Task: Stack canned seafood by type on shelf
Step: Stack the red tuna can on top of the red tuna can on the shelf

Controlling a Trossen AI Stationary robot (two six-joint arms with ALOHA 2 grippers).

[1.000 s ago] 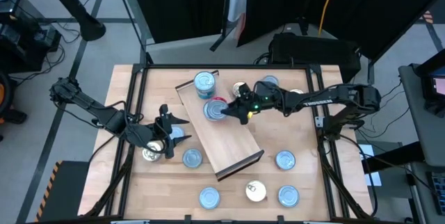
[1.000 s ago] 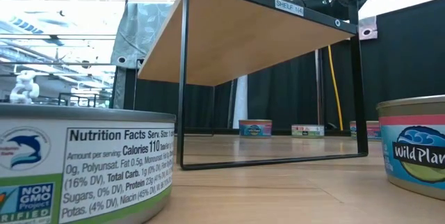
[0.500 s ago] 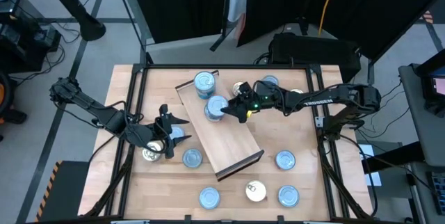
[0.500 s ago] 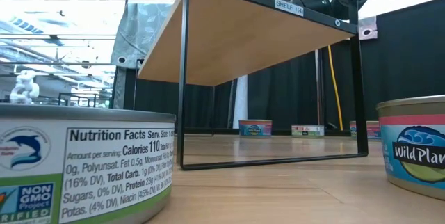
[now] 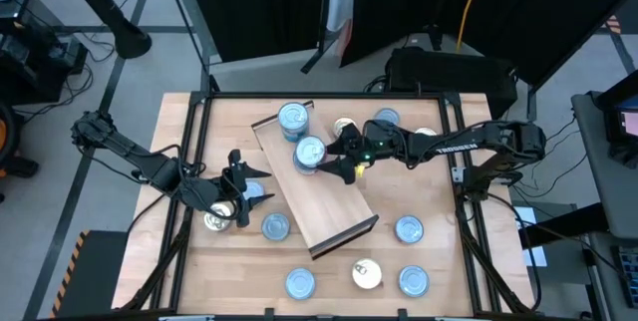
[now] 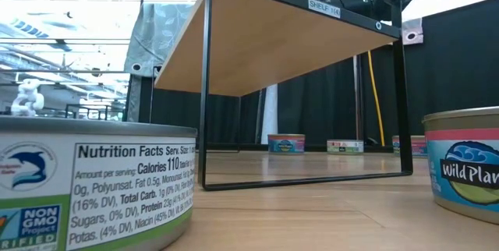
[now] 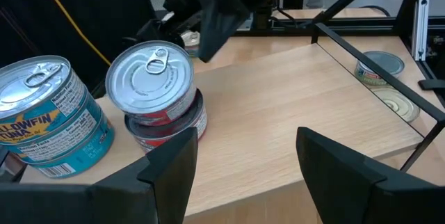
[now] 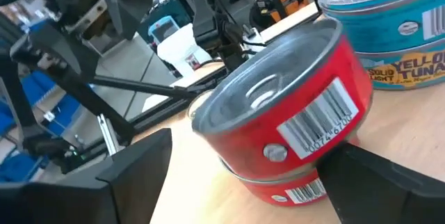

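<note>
Resting on: the shelf (image 5: pixel 321 196), a red tin stack (image 5: pixel 310 153) of two, the upper tin sitting a little askew on the lower; in the right wrist view both show red labels with barcodes (image 8: pixel 292 140).
Right gripper: (image 5: pixel 339 166) at the red stack's side over the shelf, fingers spread wide on either side of it, not clamping it; in the right wrist view the dark fingers (image 8: pixel 132 161) flank the stack with gaps showing.
Blue stack: (image 5: pixel 293 119) teal-labelled tins just beyond the red stack, near the shelf's far end; beside it in the left wrist view (image 7: pixel 42 116).
Left gripper: (image 5: pixel 237 189) high at the shelf's left edge, fingers (image 7: pixel 167 175) parted with nothing between them, facing the two stacks.
Loose tins: one (image 5: pixel 275 226) just left of the shelf's near end, others along the table's near side (image 5: pixel 300 283), (image 5: pixel 414 280), (image 5: pixel 408 228), and a pale-topped one (image 5: pixel 367 274) between them.
Table: (image 5: pixel 439 196) wooden, carrying the shelf at a slant.
</note>
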